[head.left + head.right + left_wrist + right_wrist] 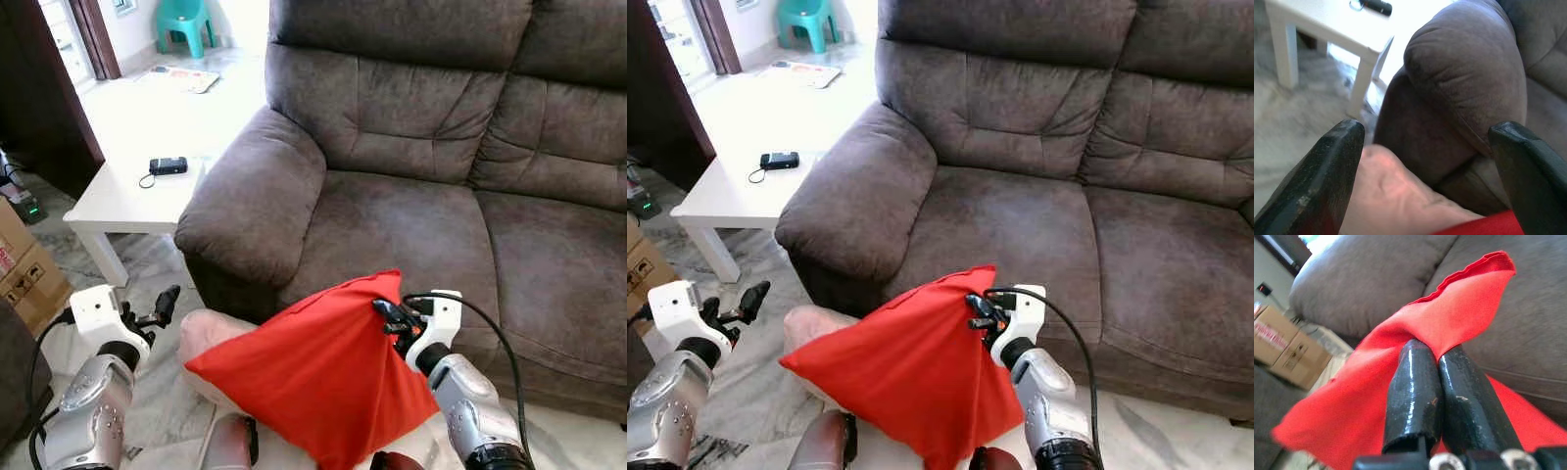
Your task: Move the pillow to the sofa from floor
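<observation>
A red pillow (323, 367) hangs off the floor just in front of the brown sofa (411, 225). My right gripper (387, 315) is shut on its upper corner; in the right wrist view the two fingers (1415, 377) pinch the red fabric (1459, 308). Under and behind the red pillow lies a pale pink cushion (208, 338) on the floor by the sofa's armrest (250, 196). My left gripper (162, 308) stands open to the left of both, holding nothing. It points at the armrest (1459, 73), with the pink cushion (1396, 196) low between its fingers.
A low white table (118, 201) with a small black device (168, 165) stands left of the sofa. Cardboard boxes (24, 274) sit at the far left. A teal stool (184, 20) and a mat (181, 78) are far back. The sofa seat (392, 235) is bare.
</observation>
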Controlling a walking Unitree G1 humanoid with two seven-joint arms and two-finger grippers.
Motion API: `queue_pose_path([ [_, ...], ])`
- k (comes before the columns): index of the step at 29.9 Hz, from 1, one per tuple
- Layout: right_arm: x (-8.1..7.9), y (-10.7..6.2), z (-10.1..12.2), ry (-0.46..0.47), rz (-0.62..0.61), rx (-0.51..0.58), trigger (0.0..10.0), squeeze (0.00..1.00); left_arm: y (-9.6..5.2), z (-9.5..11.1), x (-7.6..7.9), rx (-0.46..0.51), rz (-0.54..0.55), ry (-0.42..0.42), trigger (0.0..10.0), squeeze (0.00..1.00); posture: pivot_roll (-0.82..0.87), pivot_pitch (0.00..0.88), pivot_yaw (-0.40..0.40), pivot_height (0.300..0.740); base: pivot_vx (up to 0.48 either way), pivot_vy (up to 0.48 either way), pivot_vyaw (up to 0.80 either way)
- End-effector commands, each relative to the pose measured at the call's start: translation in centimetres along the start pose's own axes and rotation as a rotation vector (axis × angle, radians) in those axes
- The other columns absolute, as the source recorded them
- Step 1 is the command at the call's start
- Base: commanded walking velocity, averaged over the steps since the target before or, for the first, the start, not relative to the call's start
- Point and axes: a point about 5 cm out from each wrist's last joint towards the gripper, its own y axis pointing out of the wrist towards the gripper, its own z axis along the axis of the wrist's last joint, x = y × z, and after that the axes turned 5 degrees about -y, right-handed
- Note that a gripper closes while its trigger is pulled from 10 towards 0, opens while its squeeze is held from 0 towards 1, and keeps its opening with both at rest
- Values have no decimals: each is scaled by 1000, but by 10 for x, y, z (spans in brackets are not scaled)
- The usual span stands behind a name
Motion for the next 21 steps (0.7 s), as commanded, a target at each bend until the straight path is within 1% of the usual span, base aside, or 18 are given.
queue_pose_path([
  [1, 0, 5, 31, -64, 47, 106, 10000, 0, 1, -6, 1, -38, -28, -70, 10000, 0, 205, 0, -98, 626, 0, 0, 0],
  [2, 0, 4, 31, -68, 68, 98, 10000, 0, 1, -9, 1, -52, -40, -96, 10000, 0, 204, 0, -99, 626, 0, 0, 0],
  [3, -2, 0, 30, -99, 148, 69, 10000, 0, 0, -14, 0, -94, -81, -141, 10000, 0, 198, 0, -103, 626, 0, 0, 0],
  [5, -5, -3, 30, -149, 209, 46, 10000, 0, -4, -20, -2, -147, -122, -114, 10000, 0, 192, 0, -107, 626, 0, 0, 0],
  [6, -5, -4, 31, -159, 228, 37, 10000, 0, -9, -24, -3, -198, -154, -48, 10000, 0, 191, 0, -113, 626, 0, 0, 0],
  [7, -5, -4, 31, -155, 232, 36, 10000, 0, -11, -26, -4, -220, -167, -22, 10000, 0, 191, 0, -113, 626, 0, 0, 0],
  [9, -6, -3, 34, -153, 255, 37, 10000, 0, -17, -30, -7, -283, -203, 77, 10000, 0, 195, 0, -118, 626, 0, 0, 0],
  [10, -7, -3, 34, -158, 269, 35, 10000, 0, -21, -30, -10, -308, -217, 114, 10000, 0, 199, 0, -121, 626, 0, 0, 0],
  [11, -10, -4, 35, -162, 319, 23, 10000, 0, -28, -30, -18, -350, -230, 189, 10000, 0, 205, 0, -123, 626, 0, 0, 0],
  [13, -14, -5, 35, -161, 383, 9, 10000, 0, -34, -29, -29, -390, -227, 265, 10000, 0, 206, 0, -123, 626, 0, 0, 0],
  [15, -18, -7, 36, -170, 445, -5, 10000, 0, -39, -27, -39, -427, -228, 324, 10000, 0, 204, 0, -122, 626, 0, 0, 0],
  [16, -21, -9, 36, -191, 496, -21, 10000, 0, -46, -24, -51, -476, -237, 396, 10000, 0, 202, 0, -121, 626, 0, 0, 0],
  [19, -22, -9, 39, -201, 531, -27, 10000, 0, -53, -18, -61, -534, -260, 493, 10000, 0, 204, 0, -119, 626, 0, 0, 0],
  [20, -22, -10, 41, -202, 550, -28, 10000, 0, -54, -13, -66, -551, -265, 555, 10000, 0, 205, 0, -118, 626, 0, 0, 0],
  [21, -23, -10, 43, -201, 568, -28, 10000, 0, -55, -11, -68, -556, -264, 583, 10000, 0, 206, 0, -118, 626, 0, 0, 0],
])
